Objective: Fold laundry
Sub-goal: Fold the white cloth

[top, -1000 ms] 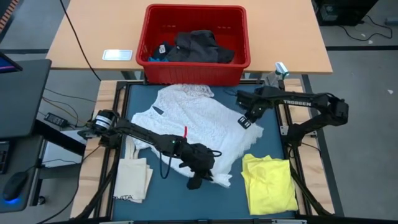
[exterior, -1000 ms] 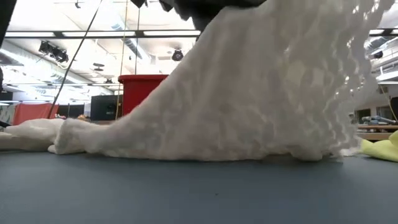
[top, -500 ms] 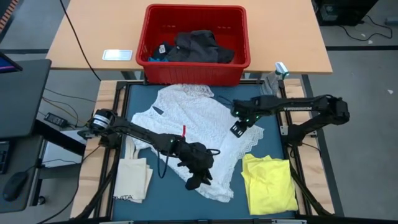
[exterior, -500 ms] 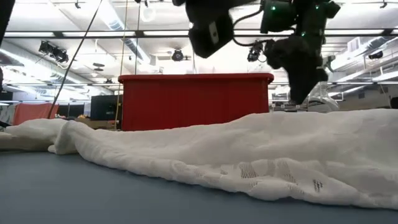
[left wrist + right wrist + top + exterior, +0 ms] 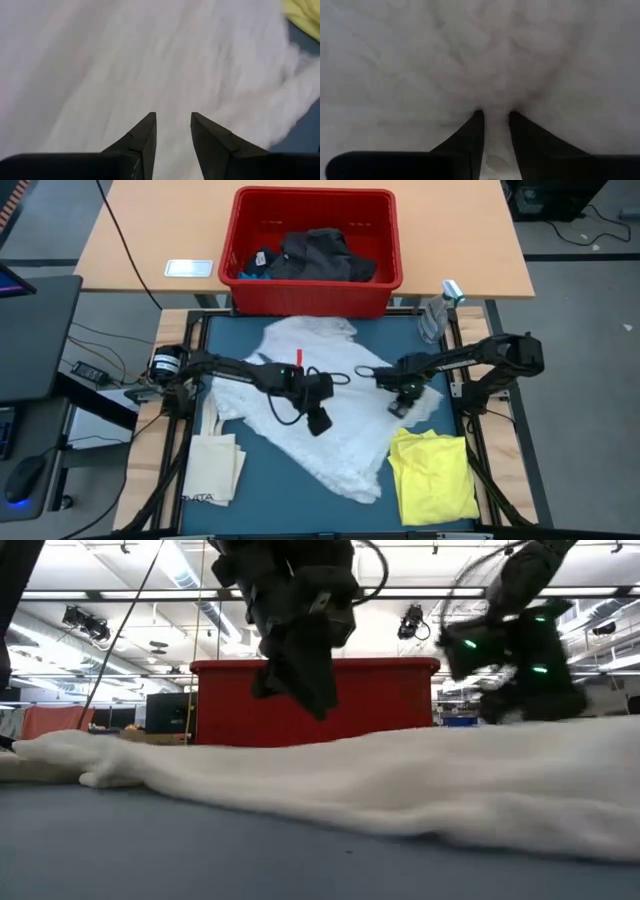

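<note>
The white garment [image 5: 320, 405] is spread across the middle of the blue counter [image 5: 270, 480], and since 1 second ago it has been let down from a lifted drape into a flat, diagonal sheet, its lower edge now lying nearer the front. The left pincer [image 5: 318, 418] has been carried from the front hem up over the middle of the cloth, its fingers a little apart with nothing between them. The right pincer [image 5: 400, 404] has been lowered onto the cloth's right edge, fingers slightly parted and pressed into the fabric; whether fabric is pinched cannot be told. This is judged a flattening step, with the first fold of this piece not yet made. The yellow garment [image 5: 432, 474] is set folded at the front right; dark pieces [image 5: 315, 255] remain in the red bin [image 5: 385, 280]. On the cream tote bag [image 5: 212, 468], faint print is visible but cannot be read.
</note>
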